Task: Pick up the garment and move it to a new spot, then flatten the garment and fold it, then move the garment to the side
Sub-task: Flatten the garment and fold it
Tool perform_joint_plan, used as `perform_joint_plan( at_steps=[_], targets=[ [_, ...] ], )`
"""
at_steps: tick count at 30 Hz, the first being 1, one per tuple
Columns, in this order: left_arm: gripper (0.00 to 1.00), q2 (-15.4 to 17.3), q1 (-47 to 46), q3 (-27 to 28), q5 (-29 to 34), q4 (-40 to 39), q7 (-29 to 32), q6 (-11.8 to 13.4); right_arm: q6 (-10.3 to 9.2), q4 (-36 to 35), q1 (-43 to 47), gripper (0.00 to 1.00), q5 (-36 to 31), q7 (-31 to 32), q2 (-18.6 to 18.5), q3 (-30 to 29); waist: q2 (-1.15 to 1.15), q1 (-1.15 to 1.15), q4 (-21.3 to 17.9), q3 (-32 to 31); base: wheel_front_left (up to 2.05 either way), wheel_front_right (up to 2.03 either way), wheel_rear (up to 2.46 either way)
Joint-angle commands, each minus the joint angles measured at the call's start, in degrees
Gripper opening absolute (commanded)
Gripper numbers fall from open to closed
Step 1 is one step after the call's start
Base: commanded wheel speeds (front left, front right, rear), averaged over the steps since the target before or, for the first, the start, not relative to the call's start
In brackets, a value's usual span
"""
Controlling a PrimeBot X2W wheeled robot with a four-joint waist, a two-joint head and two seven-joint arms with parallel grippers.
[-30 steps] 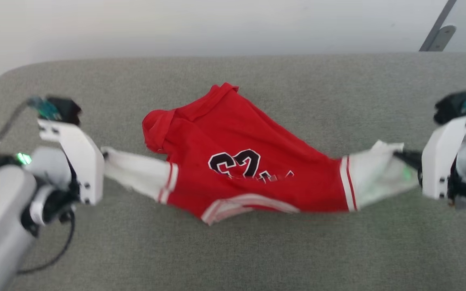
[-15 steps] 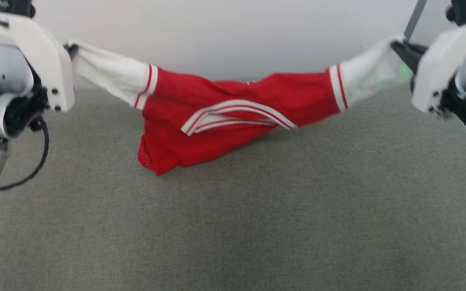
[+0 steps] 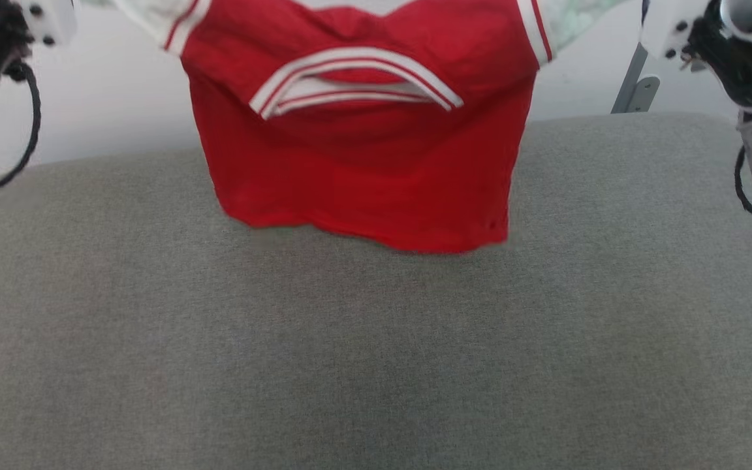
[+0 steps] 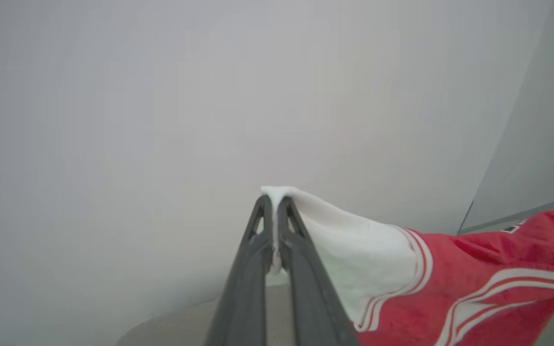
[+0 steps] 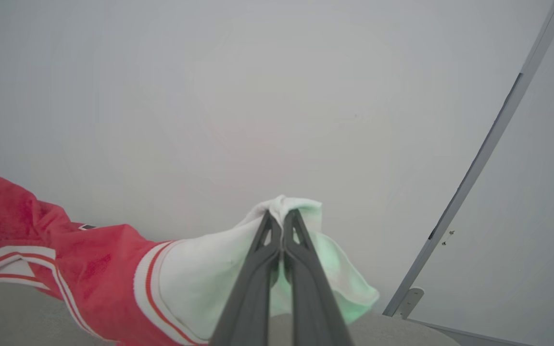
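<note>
— Where's the shirt?
— Hanging far, over the grey cushion; hem perhaps touching it.
— Grippers?
— Both closed tight: left gripper pinches the left sleeve, right gripper the right.
</note>
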Motion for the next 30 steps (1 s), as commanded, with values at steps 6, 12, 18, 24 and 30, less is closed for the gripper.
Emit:
perform_joint_plan(
  at_steps=[6, 12, 18, 24, 30],
  targets=[
    [0.0, -1.5, -5.5, -0.1, 1.7, 4.6, -2.8, -1.6, -0.02, 4.9, -4.8, 0.0, -0.9, -2.7, 1.8, 0.8, 0.0, 0.0, 0.1, 0.3, 0.0, 0.0, 0.0],
    [0.0, -3.1, -9.9, 0.2, 2.3, 8.4, -5.6, -2.1, -0.02, 9.5, -9.1, 0.0, -1.8, -6.4, 2.2, 1.4, 0.0, 0.0, 0.5, 3.0, 0.0, 0.0, 0.0],
    [0.0, -5.4, -14.2, 0.4, 3.2, 11.9, -8.6, -1.7, -0.02, 13.9, -13.7, 0.0, -3.8, -11.3, 3.0, 2.1, 0.0, 0.0, 0.8, 7.7, 0.0, 0.0, 0.0],
    [0.0, -8.1, -20.6, -0.2, 5.9, 16.6, -14.6, -1.5, -0.02, 20.3, -20.4, 0.0, -8.6, -20.3, 4.1, 2.4, 0.0, 0.0, 1.2, 13.9, 0.0, 0.0, 0.0],
    [0.0, -9.9, -30.1, 0.3, 10.2, 20.5, -29.3, 0.6, -0.02, 26.6, -29.3, 0.0, -19.9, -38.4, 3.7, -1.3, 0.0, 0.0, 2.3, 20.5, 0.0, 0.0, 0.0]
  ],
)
